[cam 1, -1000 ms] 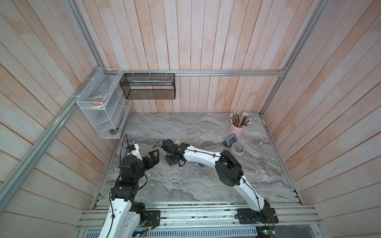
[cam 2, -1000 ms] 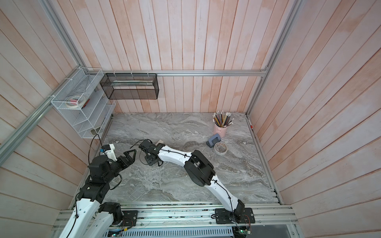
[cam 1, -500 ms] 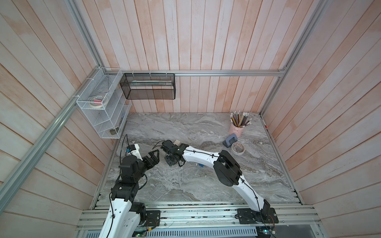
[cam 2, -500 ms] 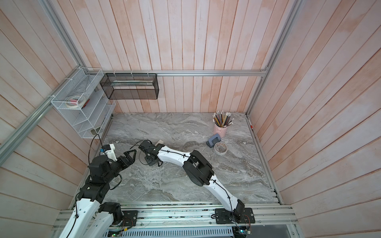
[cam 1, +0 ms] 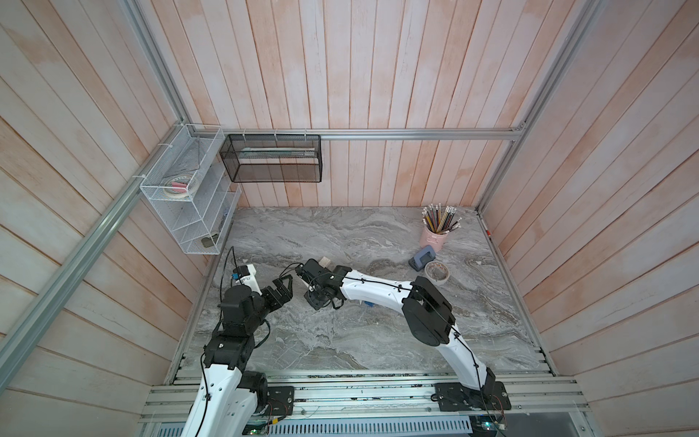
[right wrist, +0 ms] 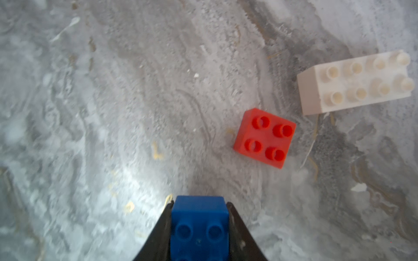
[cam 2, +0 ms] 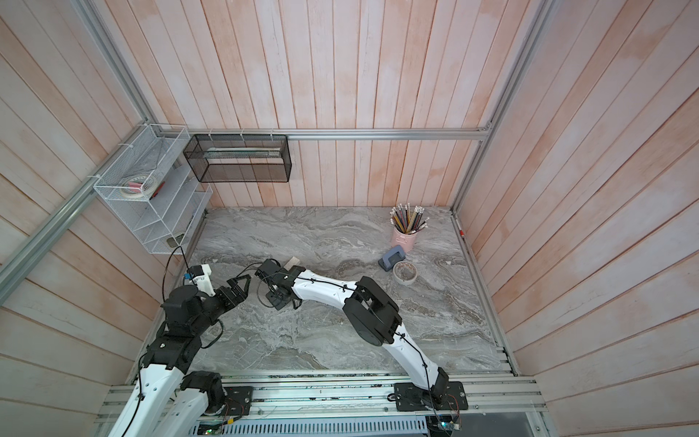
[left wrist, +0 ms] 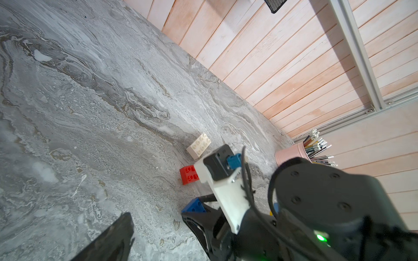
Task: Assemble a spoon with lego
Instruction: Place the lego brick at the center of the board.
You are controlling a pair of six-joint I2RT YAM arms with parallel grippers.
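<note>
While the left gripper (cam 1: 288,288) hangs over the grey marble-patterned tabletop (cam 1: 340,340) with its jaws spread wide and nothing between them, the right gripper (right wrist: 199,204) is clamped on a small blue studded plastic brick (right wrist: 199,228), one black finger against each side. Whether that brick rests on the marble or is lifted I cannot tell. In both top views the left gripper sits at about 9 o'clock of the right one, near but apart.

A red square four-stud plastic brick (right wrist: 264,137) lies loose on the marble just ahead of the held brick, studs up. A white oblong eight-stud plastic brick (right wrist: 355,81) lies beyond it, apart from it, also studs up. In a top view it shows at about 12 o'clock of the right wrist.

A pink cup of pencils (cam 1: 435,236), a grey hole punch (cam 1: 421,257) and a roll of tape (cam 1: 437,271) stand toward 2 o'clock of the table, well apart from the bricks.
</note>
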